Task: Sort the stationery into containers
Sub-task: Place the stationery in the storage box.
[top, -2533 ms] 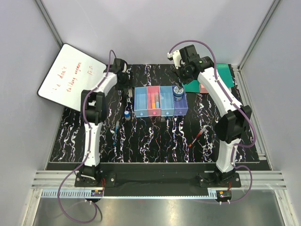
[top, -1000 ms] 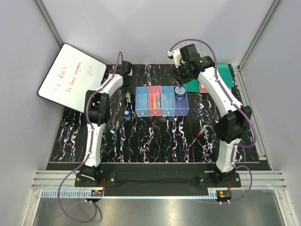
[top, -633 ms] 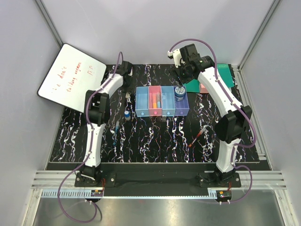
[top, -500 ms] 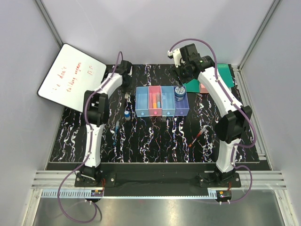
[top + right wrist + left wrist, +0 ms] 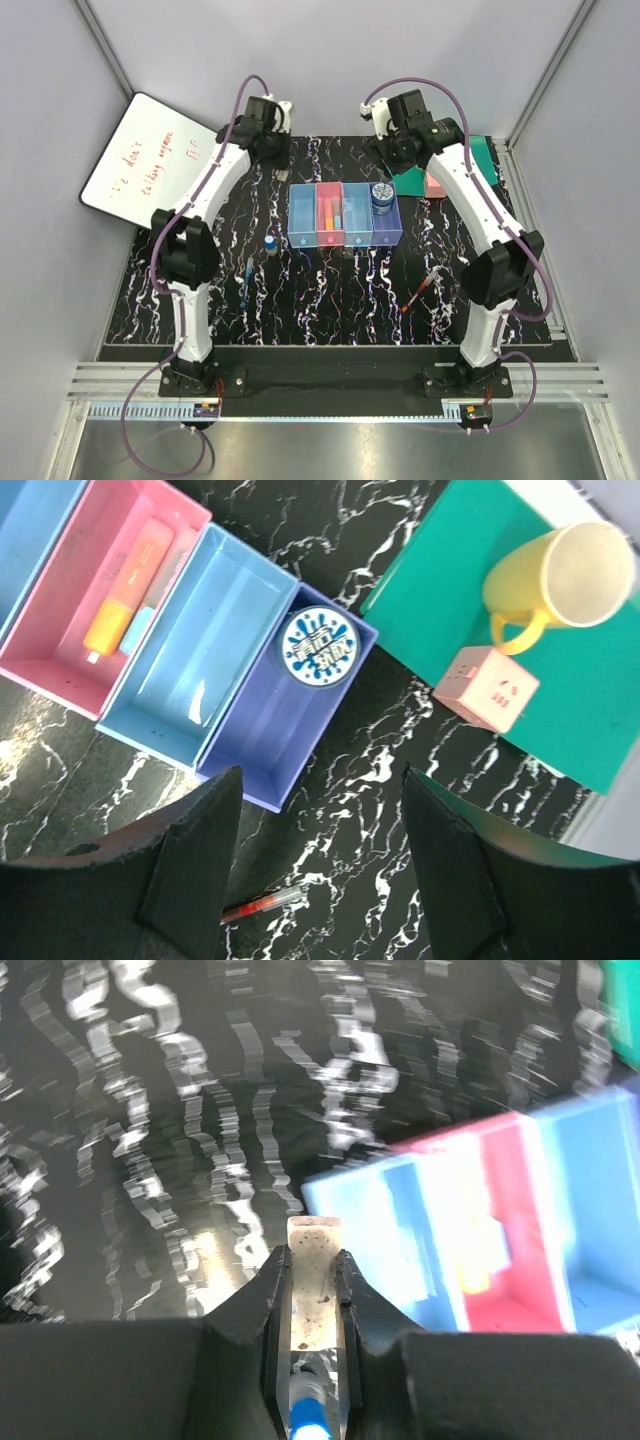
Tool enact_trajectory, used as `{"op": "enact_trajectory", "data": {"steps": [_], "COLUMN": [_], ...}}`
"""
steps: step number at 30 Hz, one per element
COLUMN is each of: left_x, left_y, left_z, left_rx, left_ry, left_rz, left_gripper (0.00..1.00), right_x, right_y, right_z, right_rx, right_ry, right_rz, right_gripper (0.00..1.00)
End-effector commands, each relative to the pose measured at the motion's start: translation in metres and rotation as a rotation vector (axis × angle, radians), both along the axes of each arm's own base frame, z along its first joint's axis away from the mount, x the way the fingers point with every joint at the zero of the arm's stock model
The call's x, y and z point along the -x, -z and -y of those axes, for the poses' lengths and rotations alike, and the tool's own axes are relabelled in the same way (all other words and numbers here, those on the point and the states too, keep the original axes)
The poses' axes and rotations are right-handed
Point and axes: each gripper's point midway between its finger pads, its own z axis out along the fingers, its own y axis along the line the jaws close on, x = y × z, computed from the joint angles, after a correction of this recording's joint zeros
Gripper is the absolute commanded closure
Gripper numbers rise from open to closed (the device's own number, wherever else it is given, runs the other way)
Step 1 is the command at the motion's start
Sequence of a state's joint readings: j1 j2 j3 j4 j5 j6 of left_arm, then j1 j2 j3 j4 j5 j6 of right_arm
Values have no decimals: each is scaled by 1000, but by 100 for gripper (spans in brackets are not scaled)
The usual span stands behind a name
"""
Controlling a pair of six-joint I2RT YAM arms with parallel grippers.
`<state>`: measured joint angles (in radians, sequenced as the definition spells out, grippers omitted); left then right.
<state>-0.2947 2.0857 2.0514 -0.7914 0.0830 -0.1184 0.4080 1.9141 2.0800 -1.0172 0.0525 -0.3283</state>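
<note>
Two dark fingers (image 5: 278,1295) of the left gripper (image 5: 311,1257) pinch a beige rectangular eraser (image 5: 313,1232) by its long sides. Its squared, dark-specked end sticks out past the fingertips. That wrist view is blurred, but the eraser hangs above the table (image 5: 330,300), just off the far left corner of a light blue tray.

To its right stand the four translucent plastic trays (image 5: 300,225), joined in a row: light blue, pink, light blue, purple. The pink one holds an orange marker (image 5: 105,628) and a teal marker (image 5: 138,630) lying side by side. A round blue-white patterned tin (image 5: 320,648) sits at the far end of the purple one. The right gripper (image 5: 322,772) hangs high over these trays, its fingers spread wide.

Loose on the table are a small blue-capped bottle (image 5: 271,243), upright just left of the trays, and a thin blue pen (image 5: 248,272) nearer the arm bases. A red pen (image 5: 425,288) lies well apart on the right side.

The table is black, veined with white like marble. A green mat (image 5: 450,610) at its far right corner carries a yellow cup (image 5: 560,585) and a pink cube (image 5: 487,687). A white board with red writing (image 5: 150,165) lies tilted at the far left — plain grey walls close the space in.
</note>
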Motion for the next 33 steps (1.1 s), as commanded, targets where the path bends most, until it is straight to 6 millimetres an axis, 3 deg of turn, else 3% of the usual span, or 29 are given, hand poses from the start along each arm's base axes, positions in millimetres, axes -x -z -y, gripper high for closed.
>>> {"op": "enact_trajectory", "data": {"steps": [1,5,7,8,10,11,16,33], "left_x": [31,43,45,43,43,43,49,73], "left_y": [-22,-17,-24,-17,-27,-21,-23,-25], "left_z": [70,110,131,137,153,157,175,202], "left_rx": [28,-38,-47,-58,-64,-71,-73,-132], "left_ry": [275,412,464,477,510,517,548,635], "left_rz": [59,100,135,133,174,171,188,230], "left_gripper": [96,96,96,96,96,96,96,98], "right_x": [-1,-11,-17,-21,-24,-25,-21,-3], "right_y": [-43,-52,-59,-62,-69,-71,-85,-104], "right_z": [24,64,84,100,113,125,131,145], "right_rx": [52,99,89,82,69,71,24,-25], "right_ry": [75,224,304,347,393,425,437,484], "right_rz": [161,223,254,261,278,283,306,341], "right_gripper": [28,26,23,21,14,13,0,0]}}
